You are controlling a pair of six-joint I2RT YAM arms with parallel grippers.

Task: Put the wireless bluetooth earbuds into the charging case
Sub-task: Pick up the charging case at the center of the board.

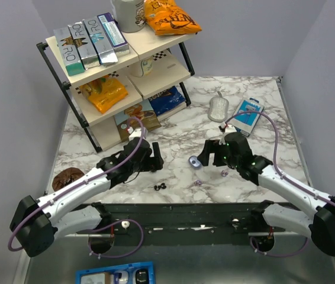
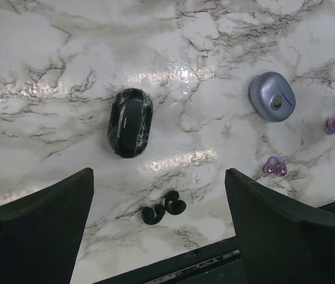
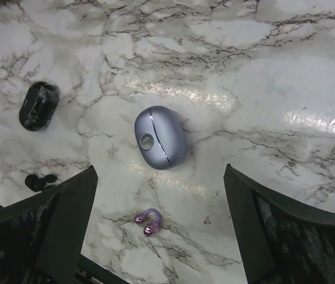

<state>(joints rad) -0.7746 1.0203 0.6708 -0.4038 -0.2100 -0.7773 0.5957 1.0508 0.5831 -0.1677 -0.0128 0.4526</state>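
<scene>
The marble table (image 1: 173, 133) carries a shelf rack (image 1: 155, 42) at its far left. In the top view the left gripper (image 1: 150, 157) covers the black charging case (image 2: 130, 122), which shows only in the wrist views. Both wrist views cut the fingers (image 2: 37, 231) off at the lower frame edge. No interior of either case shows, so their contents cannot be told. The left gripper is spread wide and holds nothing. The right gripper (image 1: 216, 152) is likewise spread and empty. The lavender case (image 1: 195, 161) lies just near-left of the right gripper. The black earbuds (image 2: 163, 209) lie on the table by its near edge, touching each other. They are apart from the black charging case, on its near-right side, in line with the gap between the left fingers. In the right wrist view a finger partly hides them. The purple earbuds (image 2: 274, 167) lie further right, apart from each other.
</scene>
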